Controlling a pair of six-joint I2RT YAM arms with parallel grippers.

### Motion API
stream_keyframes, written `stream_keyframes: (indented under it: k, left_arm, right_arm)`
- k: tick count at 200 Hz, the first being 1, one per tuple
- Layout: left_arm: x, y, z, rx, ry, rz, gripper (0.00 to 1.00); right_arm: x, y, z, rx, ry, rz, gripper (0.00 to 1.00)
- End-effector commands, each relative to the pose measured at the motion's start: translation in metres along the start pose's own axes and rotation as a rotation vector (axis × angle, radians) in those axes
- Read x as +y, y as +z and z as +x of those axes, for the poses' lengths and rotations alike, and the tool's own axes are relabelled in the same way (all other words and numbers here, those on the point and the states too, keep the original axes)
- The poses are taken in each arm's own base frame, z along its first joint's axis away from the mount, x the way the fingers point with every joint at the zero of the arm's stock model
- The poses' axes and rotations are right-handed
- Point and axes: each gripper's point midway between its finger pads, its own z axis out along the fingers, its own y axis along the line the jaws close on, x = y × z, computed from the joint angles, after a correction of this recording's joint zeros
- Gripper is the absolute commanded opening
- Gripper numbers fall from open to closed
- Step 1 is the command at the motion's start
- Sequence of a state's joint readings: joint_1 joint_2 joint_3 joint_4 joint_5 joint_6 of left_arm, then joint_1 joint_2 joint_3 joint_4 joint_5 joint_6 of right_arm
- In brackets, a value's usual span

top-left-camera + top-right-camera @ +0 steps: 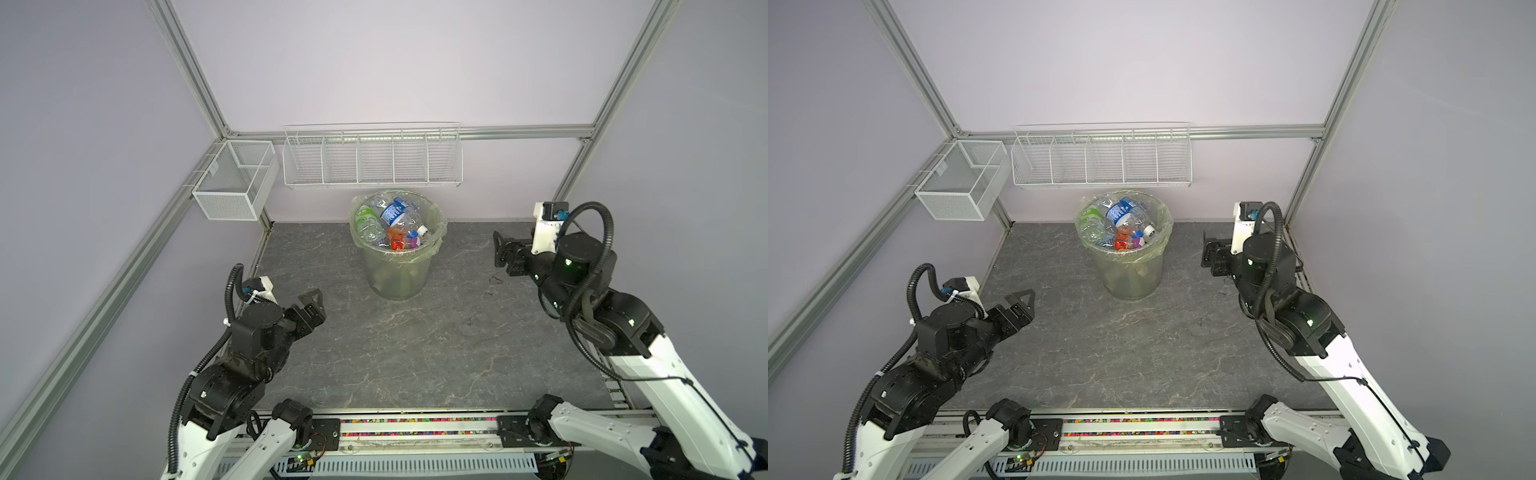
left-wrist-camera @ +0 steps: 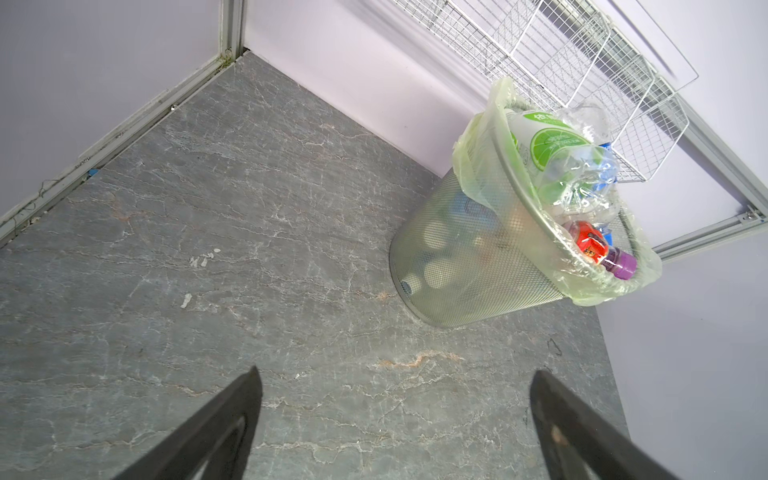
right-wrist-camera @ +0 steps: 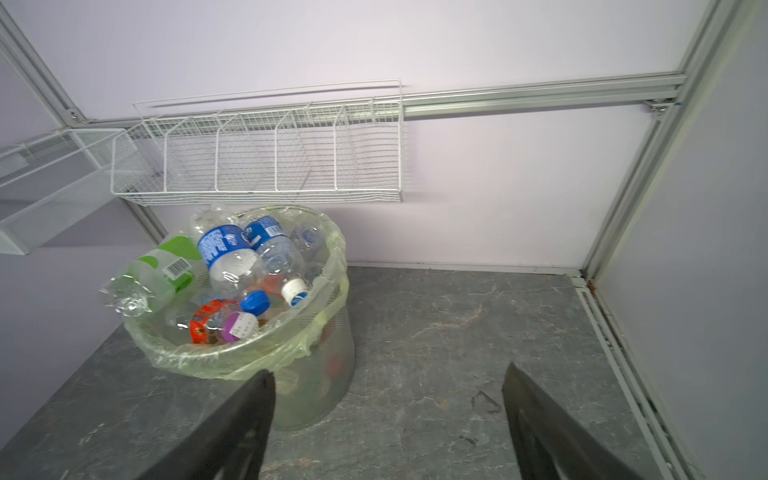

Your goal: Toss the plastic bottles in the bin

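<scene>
All plastic bottles (image 1: 395,216) seemingly heaped in the bin (image 1: 395,276), so keep left pincer (image 1: 318,309) and right pincer (image 1: 500,253) released, empty, clear of its rim.

The bin (image 1: 397,274) stands upright at the back of the grey marbled tabletop (image 1: 415,353).
</scene>
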State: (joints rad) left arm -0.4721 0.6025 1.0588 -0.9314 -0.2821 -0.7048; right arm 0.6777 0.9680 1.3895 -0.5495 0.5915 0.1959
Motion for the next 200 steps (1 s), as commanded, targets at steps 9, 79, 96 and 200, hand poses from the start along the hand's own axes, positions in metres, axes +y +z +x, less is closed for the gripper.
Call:
stream_keyframes:
  k: [9,79,96,200]
  left_arm:
    - [-0.007,-0.007,-0.018,-0.065,0.026,0.014,1.0]
    - [0.016,-0.005,-0.041,-0.208,0.125,-0.133,1.0]
    - [0.025,0.0,-0.039,-0.224,0.151,-0.178,1.0]
    - [0.078,0.039,-0.006,-0.315,0.26,-0.367,0.98]
  right_arm:
    - [-0.038,-0.019,-0.004,-0.086,-0.041,0.158,0.88]
    - [-0.1,-0.044,0.09,0.009,-0.168,0.372,0.88]
    - [-0.115,-0.051,0.119,0.043,-0.166,0.418,0.88]
    - [-0.161,-0.076,0.203,-0.049,0.038,0.548,0.88]
